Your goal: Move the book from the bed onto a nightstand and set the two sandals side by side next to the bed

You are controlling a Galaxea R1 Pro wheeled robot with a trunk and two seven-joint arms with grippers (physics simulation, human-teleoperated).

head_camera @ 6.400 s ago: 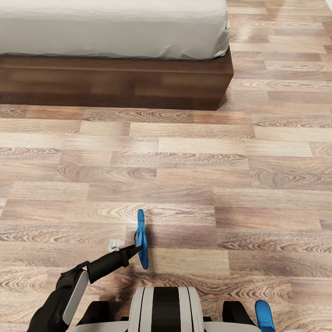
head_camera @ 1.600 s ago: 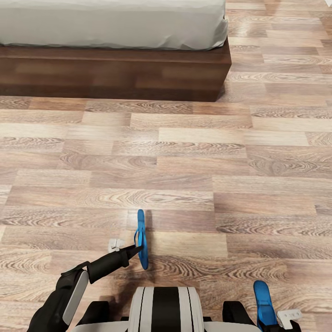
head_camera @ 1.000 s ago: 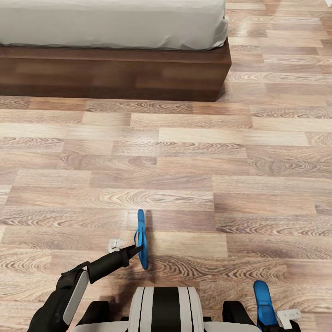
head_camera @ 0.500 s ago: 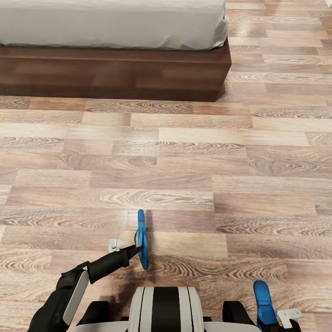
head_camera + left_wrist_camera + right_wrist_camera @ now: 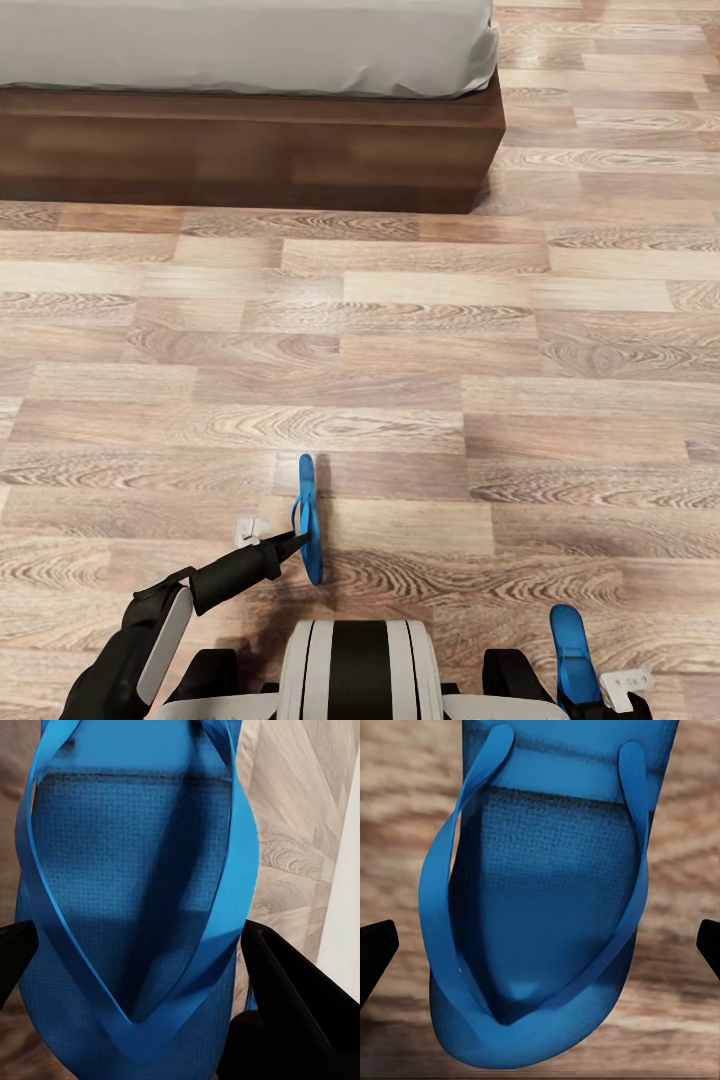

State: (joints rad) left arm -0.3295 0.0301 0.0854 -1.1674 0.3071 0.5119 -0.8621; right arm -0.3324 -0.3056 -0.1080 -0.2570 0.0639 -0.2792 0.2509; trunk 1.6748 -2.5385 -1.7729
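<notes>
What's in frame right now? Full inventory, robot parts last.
sandals: 2, bright blue; one held on edge above the floor at the left gripper, the other low at the head view's right edge by the right gripper; both seen close up in the wrist views.
bed: 1, dark-brown wooden frame with pale-grey mattress; far side of the head view, apart from both sandals.
floor: 1, light wood planks; between robot and bed.
left gripper: 1, black; at the near sandal's strap, looks shut on it.
right gripper: 1, black fingers; beside the other sandal, grip cannot be told.
trunk: 1, white and black; bottom centre of the head view.
</notes>
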